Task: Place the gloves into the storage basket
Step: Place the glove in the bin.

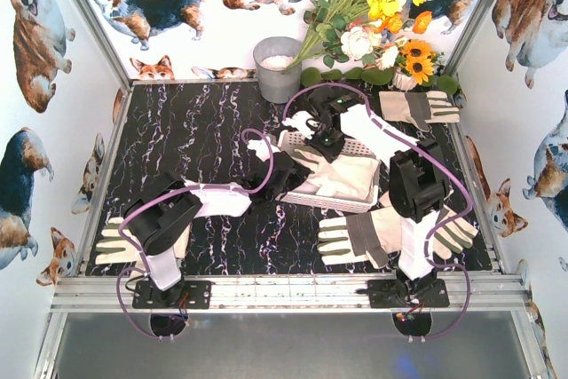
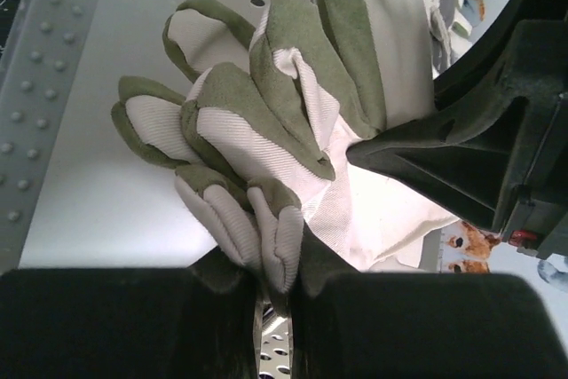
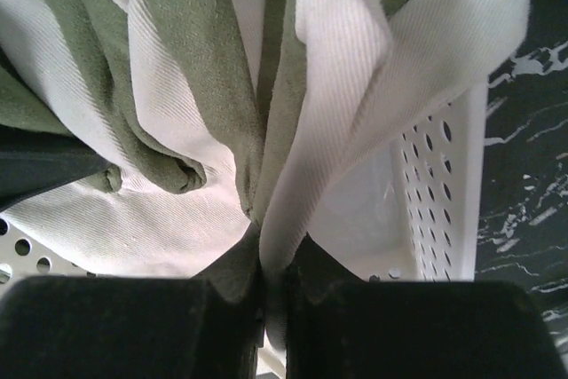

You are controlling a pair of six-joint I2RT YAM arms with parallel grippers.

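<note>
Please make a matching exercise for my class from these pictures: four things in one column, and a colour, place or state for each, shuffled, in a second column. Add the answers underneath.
Things
1. bucket
2. storage basket
3. left gripper
4. flowers

Descriptions
A. white, with perforated walls, in the centre of the scene
B. shut on a glove by its fingertips
C. yellow, white and orange, at the back right
D. grey, upright at the back

Pairs: 1-D, 2-A, 3-B, 4-C
</note>
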